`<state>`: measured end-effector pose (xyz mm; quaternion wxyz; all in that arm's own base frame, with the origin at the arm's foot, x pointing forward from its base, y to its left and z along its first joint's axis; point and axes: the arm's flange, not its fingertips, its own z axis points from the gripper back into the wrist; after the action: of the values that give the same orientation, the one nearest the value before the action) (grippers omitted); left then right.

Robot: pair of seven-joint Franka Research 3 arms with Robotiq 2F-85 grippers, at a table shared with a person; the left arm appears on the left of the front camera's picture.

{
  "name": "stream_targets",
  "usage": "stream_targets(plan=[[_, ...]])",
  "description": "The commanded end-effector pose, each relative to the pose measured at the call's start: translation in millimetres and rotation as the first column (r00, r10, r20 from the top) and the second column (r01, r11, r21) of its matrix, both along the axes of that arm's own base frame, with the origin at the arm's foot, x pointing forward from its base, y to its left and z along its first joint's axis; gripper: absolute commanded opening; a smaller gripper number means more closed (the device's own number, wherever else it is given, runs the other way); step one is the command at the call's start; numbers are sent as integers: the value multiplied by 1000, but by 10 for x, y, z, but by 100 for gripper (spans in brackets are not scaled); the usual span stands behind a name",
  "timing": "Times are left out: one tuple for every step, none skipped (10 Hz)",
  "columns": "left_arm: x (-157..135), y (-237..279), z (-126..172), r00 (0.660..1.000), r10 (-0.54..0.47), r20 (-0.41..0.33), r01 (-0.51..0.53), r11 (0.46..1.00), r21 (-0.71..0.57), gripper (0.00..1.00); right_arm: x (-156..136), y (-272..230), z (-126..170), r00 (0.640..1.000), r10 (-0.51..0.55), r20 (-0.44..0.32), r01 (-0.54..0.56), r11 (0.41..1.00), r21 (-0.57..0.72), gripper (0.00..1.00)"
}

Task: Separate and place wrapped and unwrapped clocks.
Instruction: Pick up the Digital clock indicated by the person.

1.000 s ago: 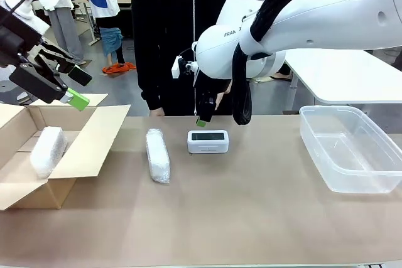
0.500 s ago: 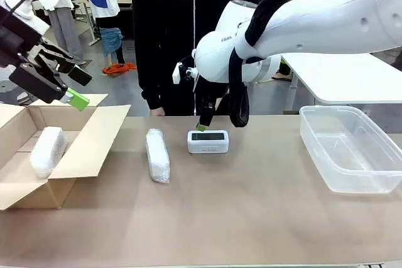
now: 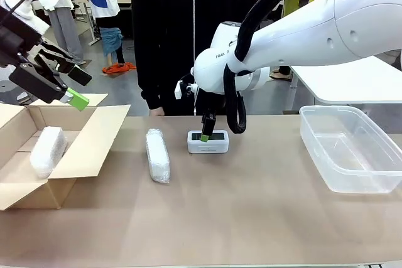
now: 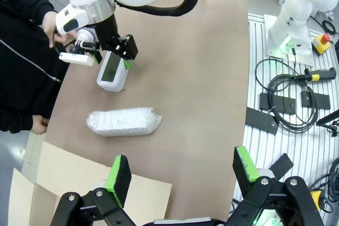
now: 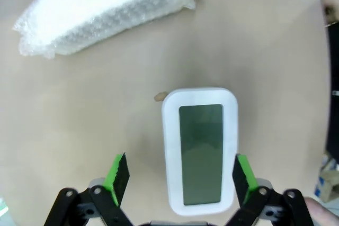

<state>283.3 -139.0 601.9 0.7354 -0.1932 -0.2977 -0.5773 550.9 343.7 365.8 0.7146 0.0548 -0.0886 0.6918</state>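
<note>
1. At the middle of the surface, the bare clock lies flat with its grey display facing up. The right gripper hangs directly over it, lowered close.
2. Seen from the right wrist, the right gripper is spread wide and grasps nothing. Its green pads flank the clock's two long edges. The clock sits nearer one pad than the other, so I judge that closing may nudge it sideways before it is pinched.
3. That alignment suits the shape: squeezing across the narrow width gives the pads flat, hard plastic sides to bear on.
4. Just beside the clock, towards the robot's left, one wrapped bundle lies flat on the surface. It is apart from the clock and well clear of the fingers.
5. A second wrapped bundle lies inside the open cardboard box at the robot's left, which suggests the box collects the wrapped ones.
6. At the robot's right, a clear plastic tub holds nothing. It is probably meant for the unwrapped clock, so the right arm is the nearer one for that trip.
7. Above the box, the left gripper hovers with its fingers released and carrying nothing. From there it could fetch the remaining bundle without crossing the other arm.
8. Sorting looks roughly a third done: one item is boxed and two are on the surface.
9. A person stands at the far edge, close behind the clock.
</note>
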Motion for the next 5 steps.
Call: stream_targets(plan=[[4,6,1,1000,-7,-4,7,1000,-10,100,65,75,-49,1000,-2,-19,1,999,-44,100],[4,6,1,1000,-7,-4,7,1000,-10,100,87,97,-100,1000,-9,-8,9,999,-50,100],[4,6,1,1000,-7,-4,7,1000,-10,100,105,98,-144,1000,-6,-4,6,998,-56,100],[4,6,1,1000,-7,-4,7,1000,-10,100,123,89,-183,1000,-4,6,4,997,-74,100],[4,6,1,1000,-7,-4,7,1000,-10,100,128,85,-203,999,-21,38,24,996,-88,100]])
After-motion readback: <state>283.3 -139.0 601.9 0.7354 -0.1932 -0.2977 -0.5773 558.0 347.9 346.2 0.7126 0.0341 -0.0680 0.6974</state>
